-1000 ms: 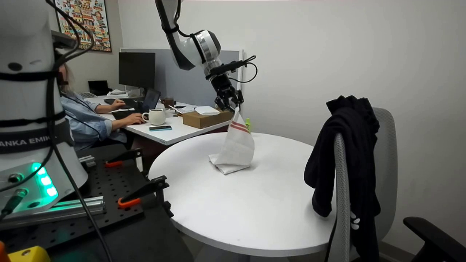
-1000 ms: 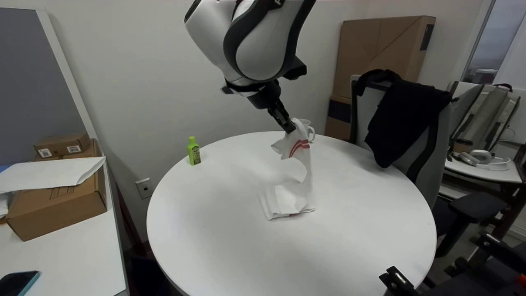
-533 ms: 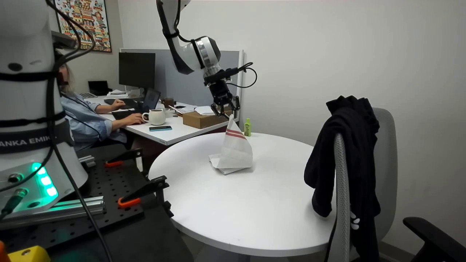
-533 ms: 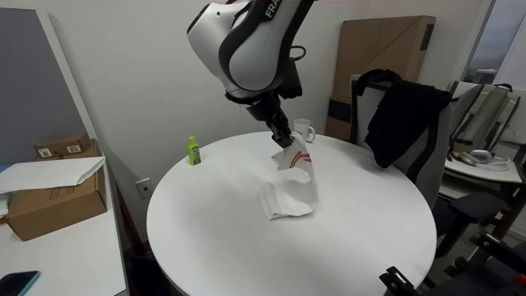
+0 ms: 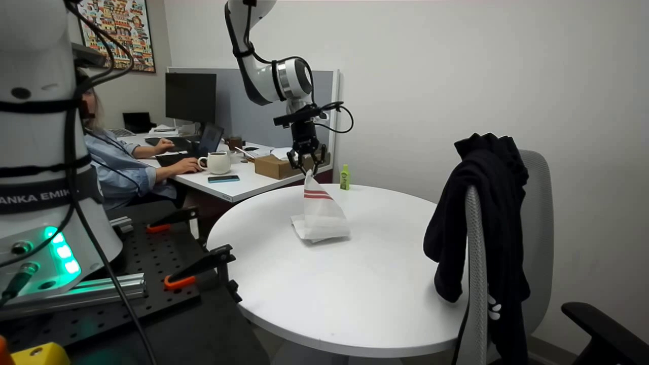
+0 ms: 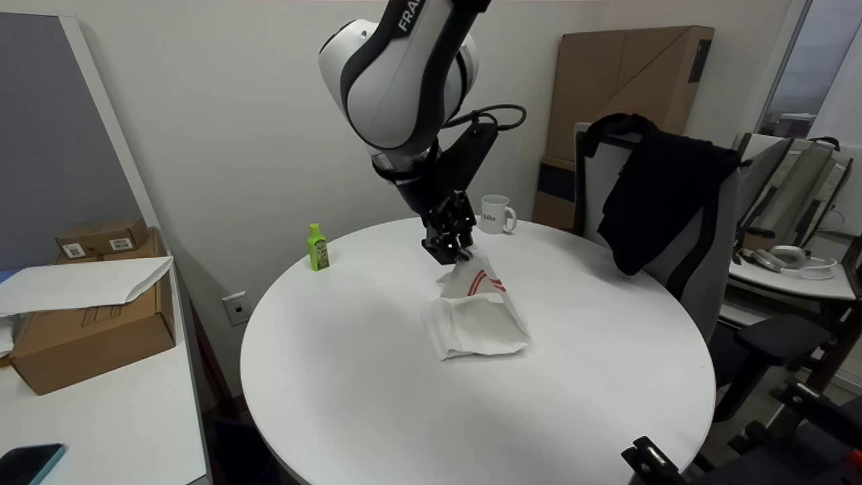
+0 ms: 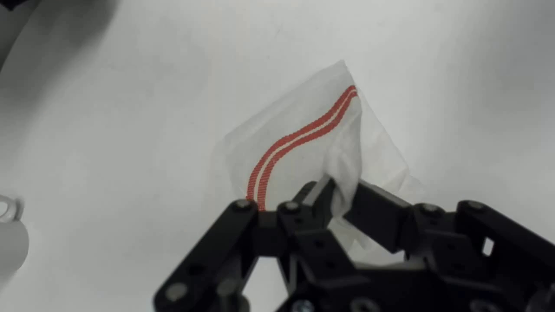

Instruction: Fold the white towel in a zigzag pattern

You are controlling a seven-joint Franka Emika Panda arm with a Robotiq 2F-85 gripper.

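Observation:
The white towel point(image 5: 324, 218) lies partly folded on the round white table point(image 5: 355, 294); its raised end rises to my gripper point(image 5: 308, 171). Two red stripes cross the raised part. In an exterior view the towel point(image 6: 481, 327) has flat lower layers and a striped flap sloping up to the gripper point(image 6: 463, 254). In the wrist view the gripper point(image 7: 344, 190) is shut on a gathered pinch of the towel point(image 7: 299, 147), with the stripes curving beside the fingers. The gripper holds this end a little above the table. The lower layers are partly hidden by the flap.
A green bottle point(image 6: 318, 248) and a white mug point(image 6: 493, 214) stand near the table's far edge. A black jacket point(image 6: 663, 192) hangs on a chair beside the table. A desk with a cardboard box point(image 5: 284, 166) adjoins it; a person sits there.
My gripper has moved down in both exterior views and turned more upright. The held towel end has come lower, and its slack has settled over the lower layers.

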